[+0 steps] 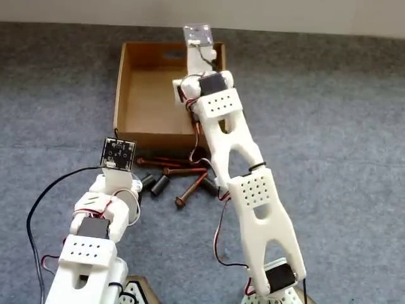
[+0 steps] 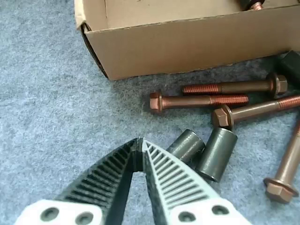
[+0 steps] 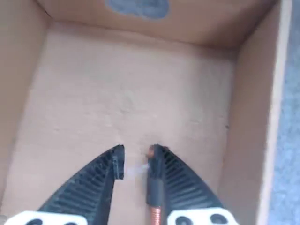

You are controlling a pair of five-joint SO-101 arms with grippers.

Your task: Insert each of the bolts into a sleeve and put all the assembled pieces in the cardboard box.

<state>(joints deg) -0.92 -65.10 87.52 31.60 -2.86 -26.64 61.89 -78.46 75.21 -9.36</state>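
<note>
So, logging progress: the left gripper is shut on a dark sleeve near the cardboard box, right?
No. The left gripper is shut near the cardboard box, but on nothing: the left wrist view shows its tips together, the dark sleeves lying loose beside it.

No readable text, labels or numbers appear on anything here

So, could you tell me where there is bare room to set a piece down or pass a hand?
The cardboard box floor is bare between its left wall and the right claw. The carpet beside that wall is open too. Crowded: bolts and sleeves along the box's front wall.
</note>
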